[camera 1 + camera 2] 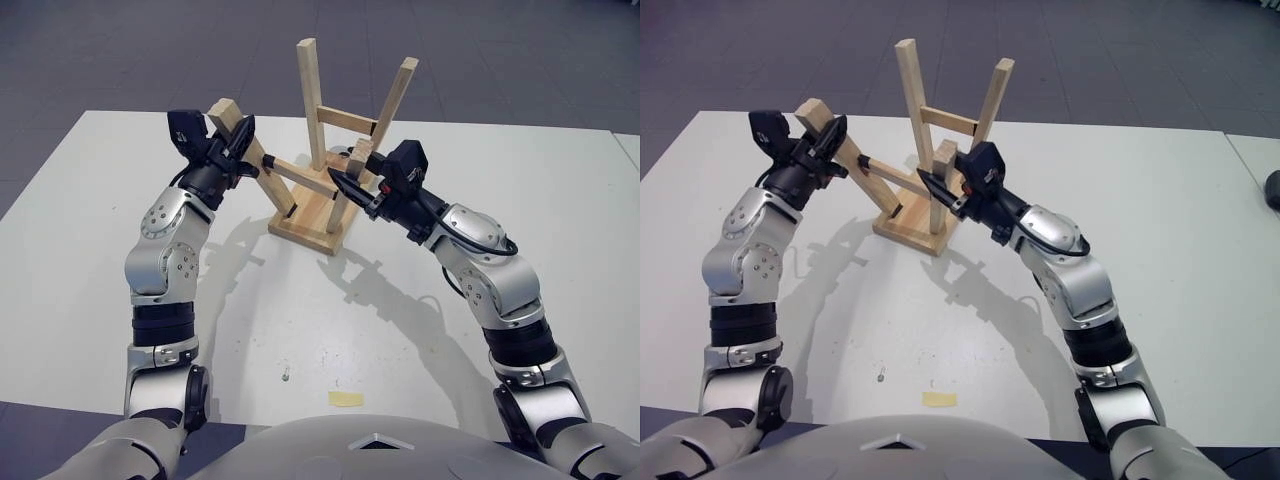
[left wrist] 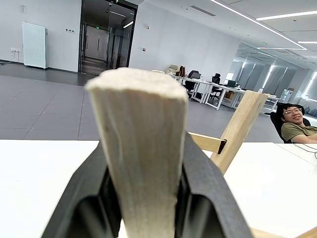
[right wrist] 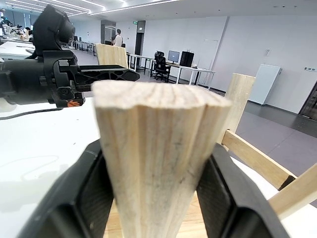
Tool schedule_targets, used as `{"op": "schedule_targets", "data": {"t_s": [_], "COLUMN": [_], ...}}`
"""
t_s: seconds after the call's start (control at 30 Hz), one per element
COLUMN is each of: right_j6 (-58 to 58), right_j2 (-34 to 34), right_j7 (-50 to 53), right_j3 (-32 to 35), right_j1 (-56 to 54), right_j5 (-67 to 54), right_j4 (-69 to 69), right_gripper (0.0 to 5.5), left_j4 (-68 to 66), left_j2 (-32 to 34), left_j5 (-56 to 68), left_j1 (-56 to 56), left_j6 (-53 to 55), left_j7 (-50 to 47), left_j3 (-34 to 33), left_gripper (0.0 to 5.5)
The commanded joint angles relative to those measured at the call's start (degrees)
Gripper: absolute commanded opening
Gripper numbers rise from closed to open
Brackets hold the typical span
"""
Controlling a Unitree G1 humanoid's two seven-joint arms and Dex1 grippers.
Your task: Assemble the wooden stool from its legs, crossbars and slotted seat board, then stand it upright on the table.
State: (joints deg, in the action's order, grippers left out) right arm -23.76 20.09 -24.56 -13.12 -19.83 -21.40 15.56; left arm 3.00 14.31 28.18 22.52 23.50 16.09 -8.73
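Fingers on our left gripper and right gripper each clamp a leg, with the stool still upside down on the desk.

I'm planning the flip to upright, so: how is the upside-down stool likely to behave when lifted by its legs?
The stool looks stiff: solid wood, with crossbars tying it together. Probably light, as the pieces are thin. The left gripper and right gripper each clamp a leg; the splay looks uneven, so joints might shift.
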Motion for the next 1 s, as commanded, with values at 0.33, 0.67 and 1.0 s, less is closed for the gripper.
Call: {"op": "schedule_targets", "data": {"t_s": [0.33, 0.67, 1.0], "right_j6": [-8.7, -24.7, -24.0], "right_j2": [5.2, -0.2, 7.7], "right_j7": [0.4, -6.1, -12.9], "right_j3": [-1.2, 26.0, 27.7], "right_j1": [-1.4, -10.5, -18.6], "right_j5": [4.5, -38.0, -38.2], "right_j4": [-6.0, -3.1, -13.3], "right_gripper": [2.68, 4.38, 5.4], "left_j4": [-3.7, -4.1, 6.4], "left_j2": [0.3, 1.9, 6.2], "left_j5": [-5.5, -7.7, -3.1], "left_j1": [2.9, 0.2, -2.6], "left_j6": [1.5, -0.4, 4.6], "left_j7": [1.2, 3.1, 11.2], "left_j3": [5.6, 7.9, 13.1], "left_gripper": [1.04, 1.04, 1.04]}}
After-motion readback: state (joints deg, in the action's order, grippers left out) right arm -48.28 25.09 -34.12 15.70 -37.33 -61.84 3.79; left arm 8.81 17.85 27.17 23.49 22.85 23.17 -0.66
